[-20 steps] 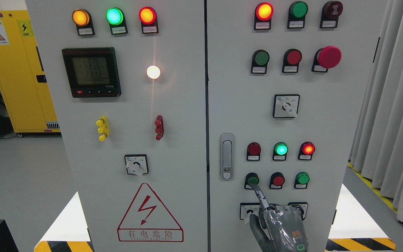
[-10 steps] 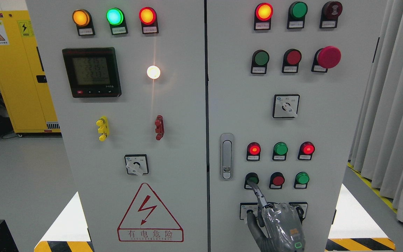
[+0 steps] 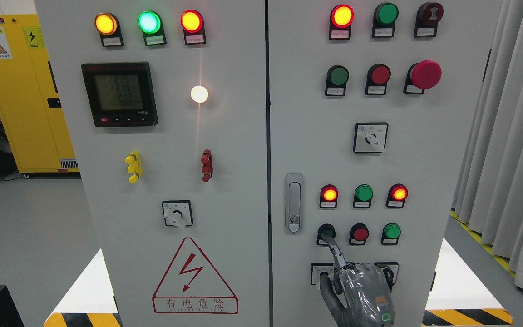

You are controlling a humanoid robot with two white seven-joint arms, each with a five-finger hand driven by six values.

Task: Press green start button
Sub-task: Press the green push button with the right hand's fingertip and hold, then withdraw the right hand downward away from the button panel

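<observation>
**Index finger on the green start button, indicator lamps changed**

Since a second ago, the lamp row above the lower buttons has switched: the left red lamp [image 3: 329,194] now glows, and the green lamp [image 3: 363,193] beside it, lit before, has gone dark. The right red lamp [image 3: 399,193] glows as it did. The robot hand [image 3: 365,294] has barely shifted, sitting only slightly higher and further left in the frame.

That robot hand, the right one, rises from the bottom edge right of the middle, wrapped in clear film. One finger is stretched up and to the left, its tip touching the green start button [image 3: 327,233] at the lower right of the frame; the remaining fingers are curled and grasp nothing. The start button is the leftmost of three in its row on the right cabinet door [image 3: 425,172], with a red button [image 3: 360,234] just beside it and another green button [image 3: 392,231] further right. Partly hidden behind the robot hand are two selector switches.

A door latch [image 3: 294,202] sits left of the button, near the seam between the doors. On the left door, a meter display [image 3: 120,94] is at the upper left and a red warning triangle [image 3: 194,277] at the bottom.
</observation>
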